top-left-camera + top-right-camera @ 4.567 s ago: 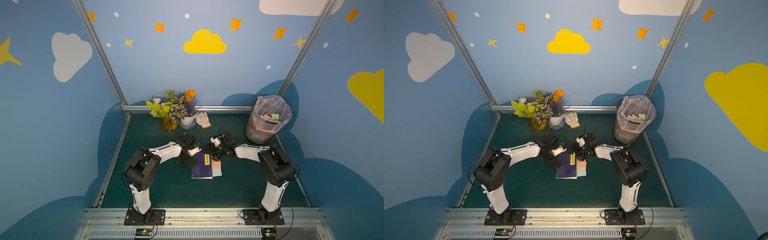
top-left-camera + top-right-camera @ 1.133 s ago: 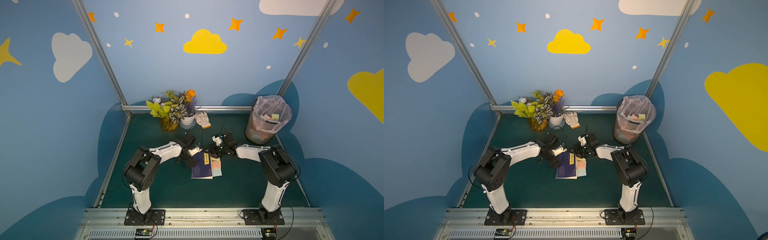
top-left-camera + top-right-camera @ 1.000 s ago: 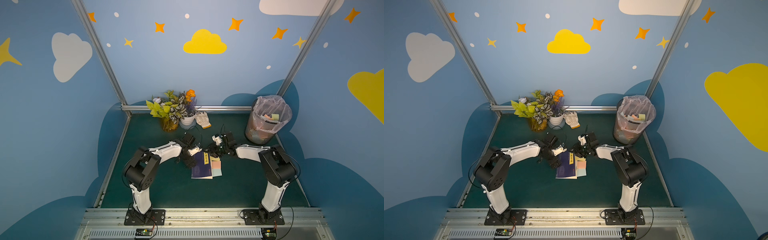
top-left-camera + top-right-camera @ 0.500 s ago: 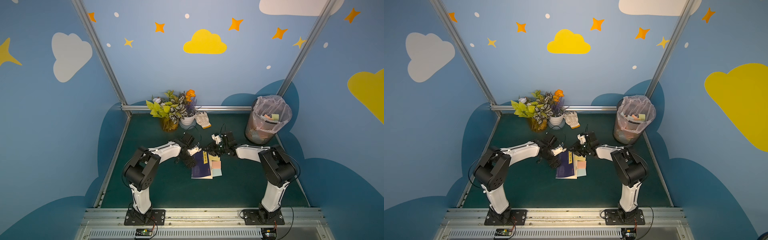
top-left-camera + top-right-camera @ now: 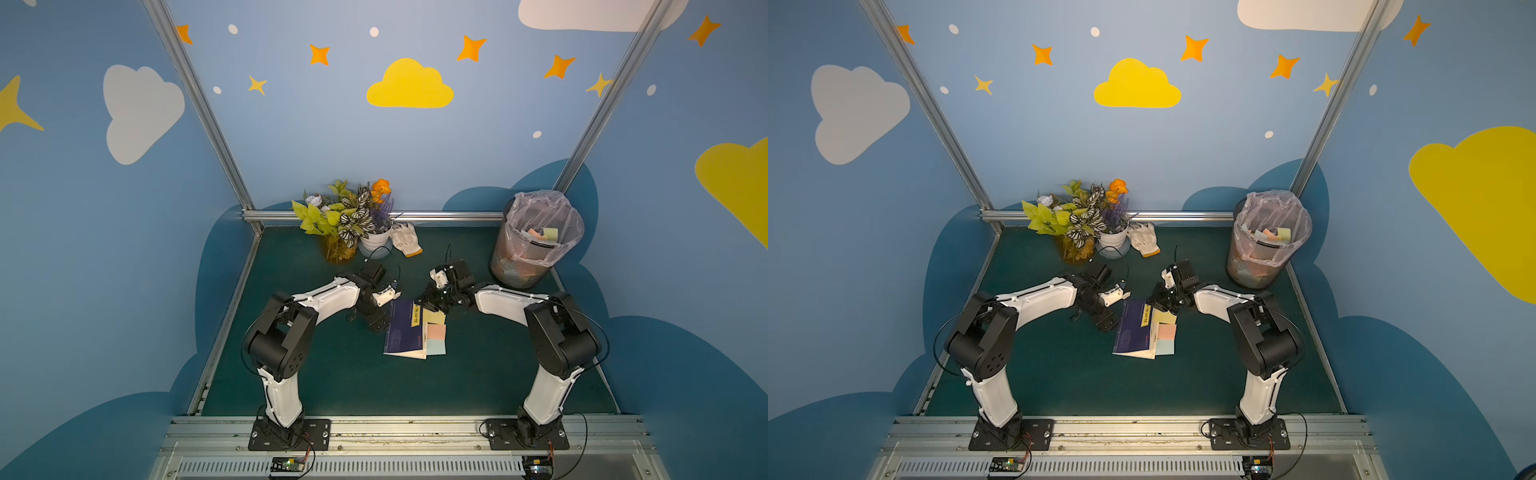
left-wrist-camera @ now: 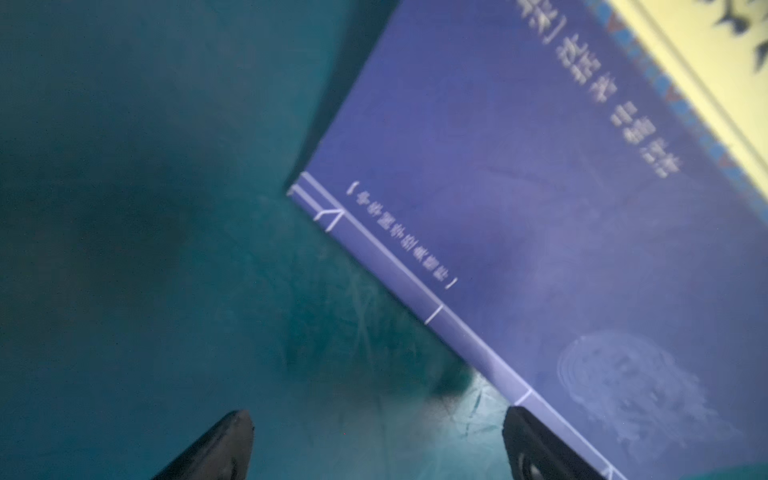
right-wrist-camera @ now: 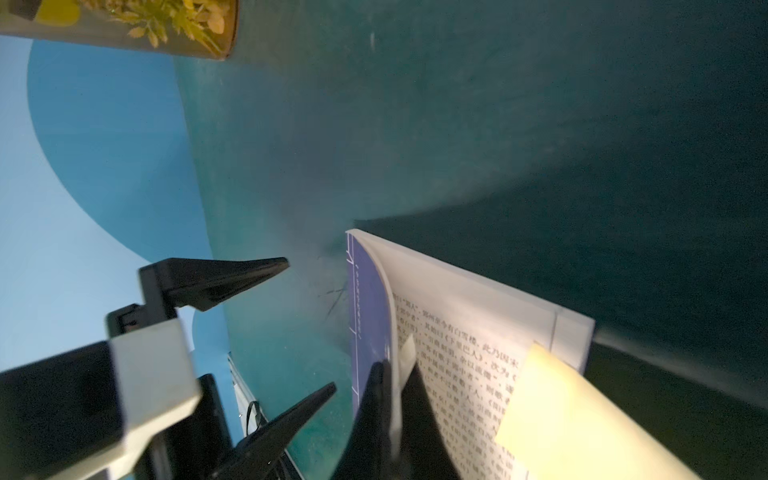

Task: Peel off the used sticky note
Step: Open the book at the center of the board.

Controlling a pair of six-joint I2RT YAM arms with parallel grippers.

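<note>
Right gripper (image 7: 388,374) is pinched shut on the edge of the blue cover (image 7: 368,299), curling it up, likely to bare the yellow sticky note (image 7: 582,415) stuck on the printed page. Left gripper (image 6: 378,415) is spread wide at the spine of the book (image 5: 401,332), probably to steady it.

I'm working in a robot test cell, not a lived-in room: probably a lab booth, as far as its walls (image 5: 374,137) let me judge. Painted clouds and stars cover them, bare aluminium posts (image 5: 199,108) frame the corners, and the left arm (image 5: 328,297) and right arm (image 5: 511,303) are bolted to a metal rail (image 5: 407,432) fronting the green table (image 5: 353,382) — potted flowers (image 5: 353,220) and a lined bin (image 5: 511,266) stand along the back.
</note>
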